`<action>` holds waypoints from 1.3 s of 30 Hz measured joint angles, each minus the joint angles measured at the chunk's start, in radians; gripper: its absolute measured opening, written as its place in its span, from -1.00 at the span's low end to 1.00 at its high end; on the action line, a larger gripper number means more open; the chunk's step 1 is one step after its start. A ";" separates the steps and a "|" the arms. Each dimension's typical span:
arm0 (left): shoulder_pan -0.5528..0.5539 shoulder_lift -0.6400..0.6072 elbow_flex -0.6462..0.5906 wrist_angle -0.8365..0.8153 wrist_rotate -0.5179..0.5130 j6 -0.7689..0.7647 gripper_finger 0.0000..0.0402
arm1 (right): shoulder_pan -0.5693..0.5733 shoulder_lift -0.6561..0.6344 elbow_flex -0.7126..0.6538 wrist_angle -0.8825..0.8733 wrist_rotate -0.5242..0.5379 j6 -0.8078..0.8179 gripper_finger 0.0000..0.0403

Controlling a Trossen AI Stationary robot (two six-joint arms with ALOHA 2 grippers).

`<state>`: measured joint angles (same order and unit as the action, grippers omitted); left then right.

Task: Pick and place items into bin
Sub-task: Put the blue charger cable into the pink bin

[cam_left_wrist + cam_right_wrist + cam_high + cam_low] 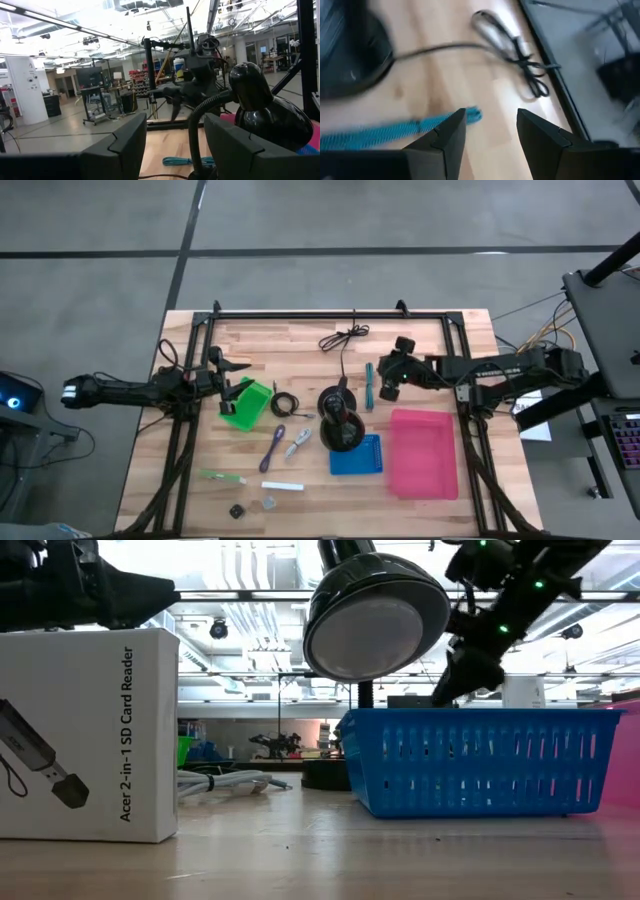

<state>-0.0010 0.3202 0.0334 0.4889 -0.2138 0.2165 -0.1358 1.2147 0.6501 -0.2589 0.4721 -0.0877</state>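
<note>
My right gripper hangs open above the table, slanting down over the far end of the teal cable bundle. In the right wrist view the bundle's looped end lies by one finger, and I see no touch. My left gripper waits open at the far edge of the green bin. On the wood lie a black cable coil, a purple tool, a green stick, a white stick and two small cubes. The blue bin and the pink bin stand at the near right.
A black lamp-like stand rises between the teal cable bundle and the blue bin, close to my right gripper. A long black cord lies at the far edge. A black frame rims the table. A white card-reader box stands near the low camera.
</note>
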 joint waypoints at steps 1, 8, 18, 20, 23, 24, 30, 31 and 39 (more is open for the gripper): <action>0.000 0.000 0.000 0.000 0.000 0.000 -0.08 | -0.016 -0.001 0.012 0.000 0.000 0.046 -0.21; 0.000 0.000 0.000 0.000 0.000 0.000 -0.08 | -0.187 0.003 0.071 -0.003 -0.221 0.335 -0.26; 0.000 0.000 0.000 -0.011 0.000 -0.001 -0.08 | -0.324 0.077 0.111 -0.127 -0.525 0.588 -0.18; 0.000 0.000 0.000 -0.010 0.000 -0.001 -0.08 | -0.323 0.096 0.128 -0.175 -0.525 0.618 -0.14; 0.000 0.000 0.000 -0.010 0.000 -0.001 -0.08 | -0.320 0.138 0.139 -0.174 -0.525 0.651 -0.07; 0.000 0.000 0.000 -0.010 0.000 -0.001 -0.08 | -0.321 0.155 0.145 -0.174 -0.524 0.660 -0.05; 0.000 0.000 0.000 -0.010 0.000 0.000 -0.08 | -0.320 0.268 0.172 -0.171 -0.524 0.665 0.07; 0.000 0.000 0.000 -0.010 0.000 0.000 -0.08 | -0.320 0.286 0.176 -0.169 -0.524 0.665 0.08; 0.000 0.000 0.000 -0.012 0.000 0.000 -0.08 | -0.320 0.380 0.181 -0.143 -0.524 0.665 0.17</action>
<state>-0.0011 0.3202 0.0330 0.4771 -0.2138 0.2169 -0.4561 1.5945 0.8314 -0.4017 -0.0521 0.5772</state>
